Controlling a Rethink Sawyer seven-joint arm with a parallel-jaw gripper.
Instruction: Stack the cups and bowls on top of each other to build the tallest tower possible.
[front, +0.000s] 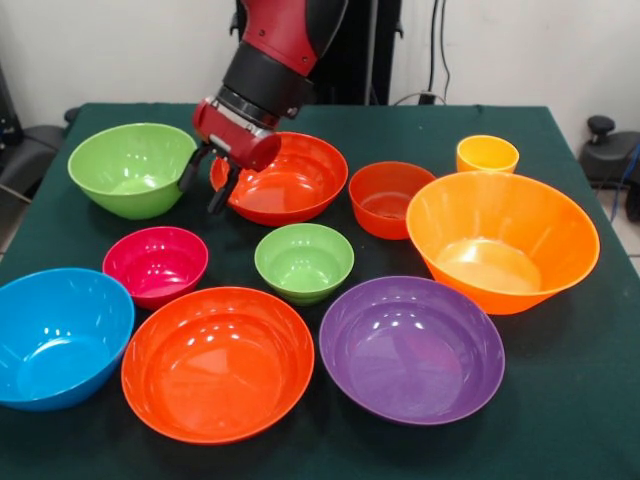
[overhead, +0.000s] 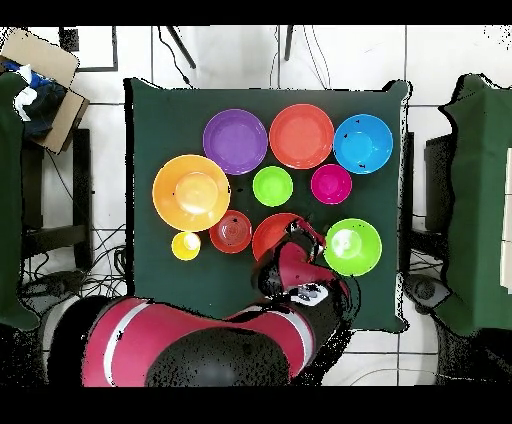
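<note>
End effector (front: 207, 183), fingers spread, is beside the upright red-orange bowl (front: 285, 180) rim, mouth upward.

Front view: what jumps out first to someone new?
Bright bowls spread all over the green table, none stacked: the big orange bowl at the right, the purple bowl and a wide red-orange bowl nearest the camera, the blue bowl at the left edge. The red arm comes down from the top, its gripper open at the rim of the far red-orange bowl. A small yellow cup stands behind the orange bowl.
</note>
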